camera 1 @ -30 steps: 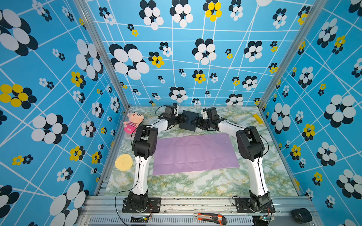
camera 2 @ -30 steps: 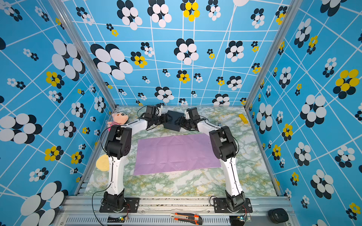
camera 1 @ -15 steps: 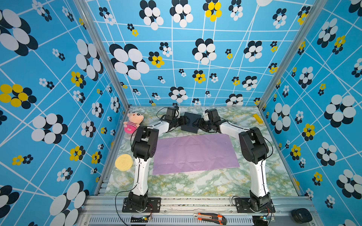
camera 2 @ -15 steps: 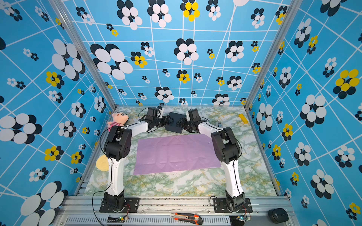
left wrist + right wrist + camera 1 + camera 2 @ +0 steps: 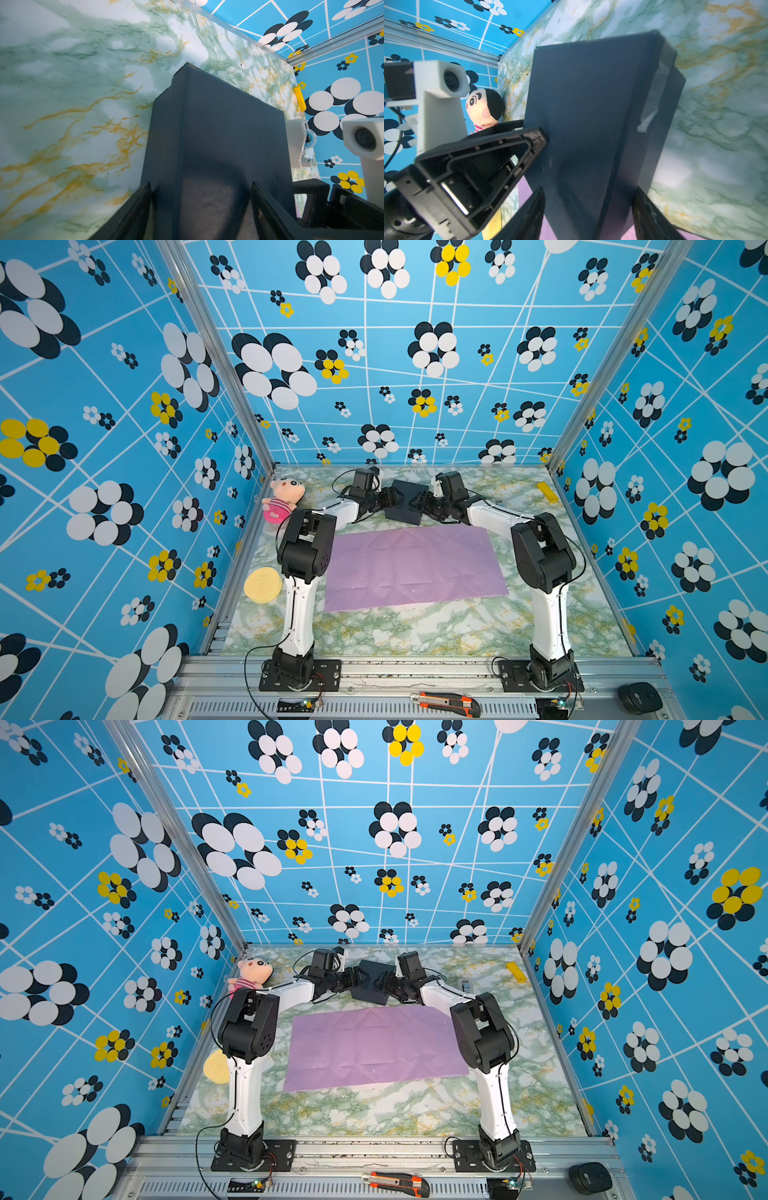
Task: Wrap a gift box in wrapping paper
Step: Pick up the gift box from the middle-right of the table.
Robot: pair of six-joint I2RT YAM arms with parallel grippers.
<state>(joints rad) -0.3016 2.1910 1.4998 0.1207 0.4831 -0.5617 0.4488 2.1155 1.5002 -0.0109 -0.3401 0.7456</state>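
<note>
Just beyond the far edge of the wrapping paper (image 5: pixel 415 568), the left gripper (image 5: pixel 200 185) clamps one side of the gift box (image 5: pixel 409 493). The right gripper (image 5: pixel 588 189) grasps the opposite side, so the black box sits between both, near the paper's lilac face.

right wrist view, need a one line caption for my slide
Black gift box clamped in the right gripper jaws, left gripper holding its opposite side; plush doll and wrapping paper also in shot.
</note>
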